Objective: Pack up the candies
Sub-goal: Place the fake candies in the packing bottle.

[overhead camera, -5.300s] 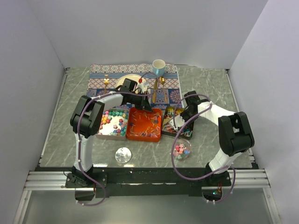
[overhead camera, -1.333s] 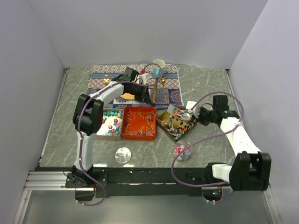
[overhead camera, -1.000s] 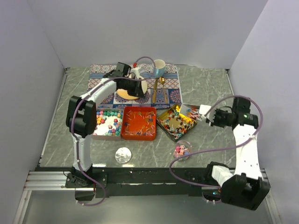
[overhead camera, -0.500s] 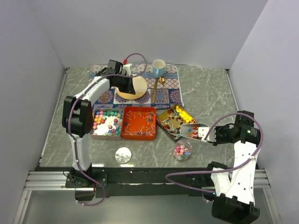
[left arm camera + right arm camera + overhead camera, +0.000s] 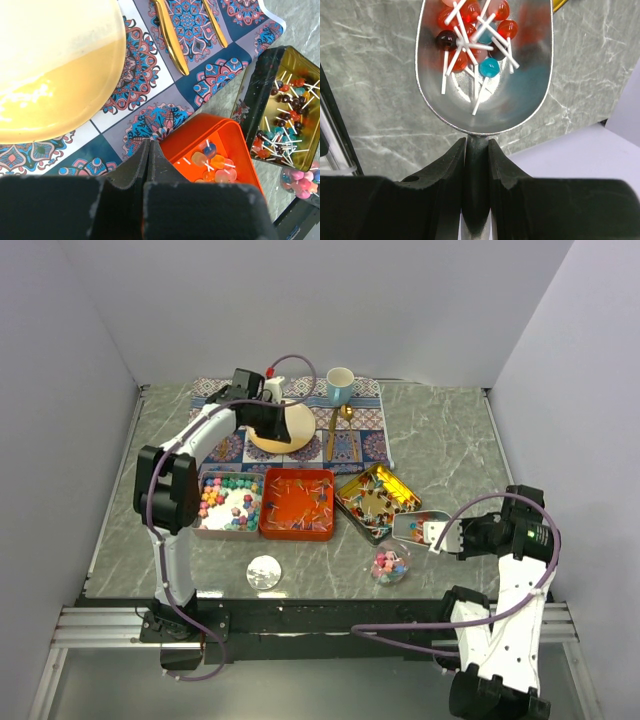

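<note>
Your right arm (image 5: 520, 560) has drawn away from the gold tin (image 5: 252, 95) and folded back over the near right corner of the worktop (image 5: 440, 440). Its forearm now points away along the right edge. That puts this load out of the tin and on its way, so I judge the scooping finished and the tipping not yet begun.

Your left arm (image 5: 205, 435) has left the tins and reaches out to the far left part of the mat (image 5: 360, 445). Over the last half second it has barely moved. The left hand (image 5: 149, 150) is pressed fully together with nothing in it. It hangs low at the edge of the wooden plate (image 5: 283, 427), with the corner of the orange tin (image 5: 235, 150) just in front of it.

The right hand (image 5: 476, 150) is clamped narrow on the handle of the metal scoop (image 5: 490, 100). The scoop is held roughly level above bare worktop, between the gold tin and the small clear dish (image 5: 389, 564).

The candies (image 5: 470, 30) in it are red, dark and blue balls on white sticks, bunched toward the front of the bowl. The dish already holds pastel ones, and it looks small for this scoop, so tip slowly; crossed sticks may spill over the rim.
</note>
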Controlling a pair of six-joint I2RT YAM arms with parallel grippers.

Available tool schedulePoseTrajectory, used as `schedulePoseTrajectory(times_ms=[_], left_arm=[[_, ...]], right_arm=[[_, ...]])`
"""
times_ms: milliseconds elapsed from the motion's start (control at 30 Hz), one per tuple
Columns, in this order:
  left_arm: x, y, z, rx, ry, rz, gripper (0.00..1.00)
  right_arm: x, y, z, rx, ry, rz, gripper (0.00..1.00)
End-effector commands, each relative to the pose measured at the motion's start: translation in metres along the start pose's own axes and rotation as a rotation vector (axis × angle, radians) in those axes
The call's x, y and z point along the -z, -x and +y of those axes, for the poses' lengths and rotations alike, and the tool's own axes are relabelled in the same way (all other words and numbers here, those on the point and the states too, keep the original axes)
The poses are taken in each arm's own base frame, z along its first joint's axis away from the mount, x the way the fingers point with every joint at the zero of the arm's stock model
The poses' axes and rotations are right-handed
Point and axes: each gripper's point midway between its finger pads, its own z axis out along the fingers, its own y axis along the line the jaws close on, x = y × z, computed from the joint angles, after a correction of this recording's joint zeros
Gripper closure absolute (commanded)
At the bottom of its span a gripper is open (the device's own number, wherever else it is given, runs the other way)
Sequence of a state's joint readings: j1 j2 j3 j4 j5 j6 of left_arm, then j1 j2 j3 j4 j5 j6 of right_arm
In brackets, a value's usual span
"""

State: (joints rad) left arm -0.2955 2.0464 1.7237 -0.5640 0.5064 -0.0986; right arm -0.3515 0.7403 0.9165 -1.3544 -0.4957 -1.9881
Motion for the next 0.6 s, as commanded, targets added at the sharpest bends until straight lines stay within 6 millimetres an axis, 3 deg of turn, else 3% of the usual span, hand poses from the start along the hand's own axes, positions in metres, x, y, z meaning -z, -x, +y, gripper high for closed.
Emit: schedulePoseTrajectory(times_ms=[0, 267, 567], left_arm=[[0.018, 0.031, -0.009, -0.025, -0.013, -0.085, 0.99], [0.020, 0.034, 0.000, 0.003, -0.014, -0.097, 0.99], [0.020, 0.035, 0.010, 0.041, -0.021, -0.106, 0.99]], right_arm=[[0.003, 0.010, 0.002, 0.377, 0.057, -0.023, 1.00], [0.006, 0.014, -0.006, 0.555, 0.059, -0.013, 1.00], [0.002, 0.040, -0.009, 0.686, 0.065, -0.091, 1.00]])
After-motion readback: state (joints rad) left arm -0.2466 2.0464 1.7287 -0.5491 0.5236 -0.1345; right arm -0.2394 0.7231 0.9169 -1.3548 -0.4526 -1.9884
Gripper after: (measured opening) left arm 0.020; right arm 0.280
